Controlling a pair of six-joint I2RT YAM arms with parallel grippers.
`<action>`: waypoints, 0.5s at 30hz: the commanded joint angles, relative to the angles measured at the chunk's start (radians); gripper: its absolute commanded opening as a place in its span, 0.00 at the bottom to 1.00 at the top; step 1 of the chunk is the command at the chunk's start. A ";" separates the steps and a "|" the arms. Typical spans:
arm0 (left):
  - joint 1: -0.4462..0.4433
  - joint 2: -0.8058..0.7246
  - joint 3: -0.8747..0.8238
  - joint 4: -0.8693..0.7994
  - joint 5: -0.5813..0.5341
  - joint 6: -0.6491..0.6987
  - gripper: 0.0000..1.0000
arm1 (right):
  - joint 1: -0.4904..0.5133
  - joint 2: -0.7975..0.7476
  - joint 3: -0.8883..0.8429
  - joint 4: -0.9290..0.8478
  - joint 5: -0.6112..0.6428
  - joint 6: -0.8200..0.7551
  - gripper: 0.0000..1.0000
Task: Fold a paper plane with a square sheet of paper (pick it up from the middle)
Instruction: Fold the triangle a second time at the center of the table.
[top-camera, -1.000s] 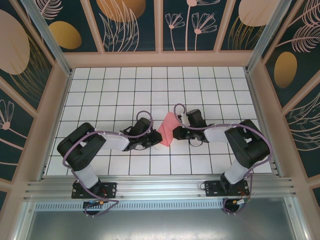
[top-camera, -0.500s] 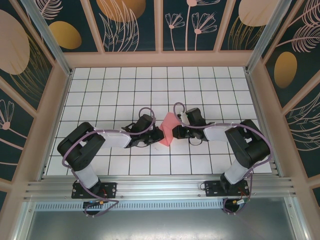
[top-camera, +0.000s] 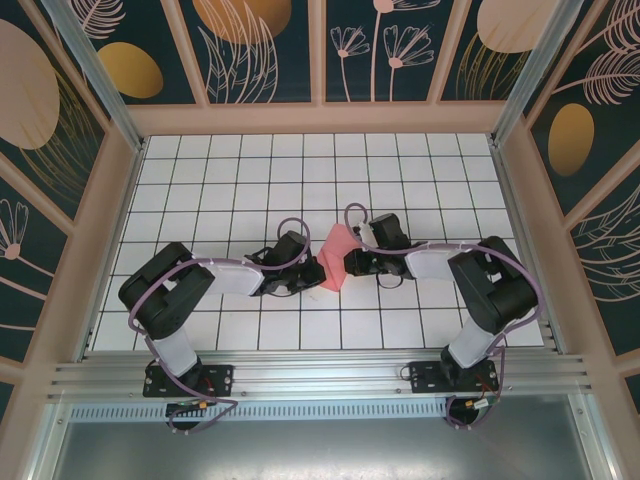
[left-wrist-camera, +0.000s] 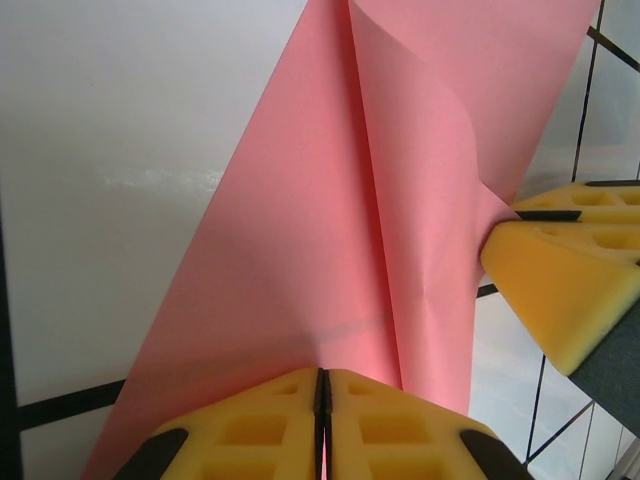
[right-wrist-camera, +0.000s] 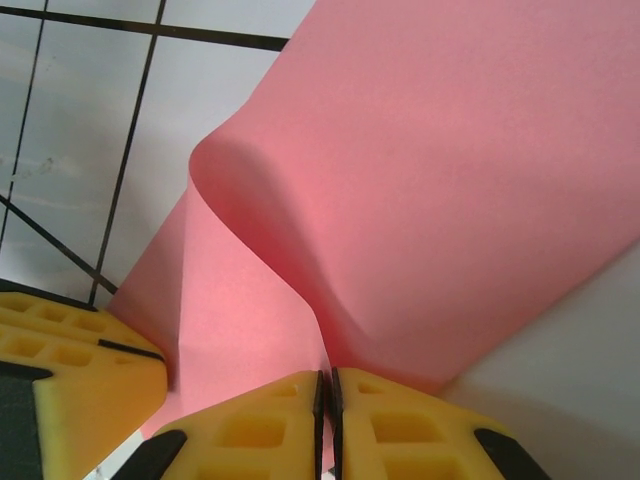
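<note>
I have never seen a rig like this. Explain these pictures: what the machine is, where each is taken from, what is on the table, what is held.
The machine is two robot arms bolted at the near edge of a white tiled table. The wide picture looks down from above and behind them. The two close-ups come from cameras on the wrists; each shows its own yellow fingers at the bottom. Between the arms is a creased pink sheet of paper. The left hand and the right hand are both shut on it from opposite sides, and part of it curls over.
</note>
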 joint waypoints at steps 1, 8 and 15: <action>-0.006 0.016 -0.004 -0.038 -0.019 0.024 0.13 | 0.009 0.028 0.020 -0.022 0.022 -0.029 0.13; -0.007 0.012 0.004 -0.044 -0.019 0.032 0.13 | 0.009 0.033 0.019 -0.040 0.036 -0.034 0.13; -0.006 -0.069 0.079 -0.091 -0.051 0.063 0.18 | 0.009 0.033 0.016 -0.043 0.040 -0.032 0.13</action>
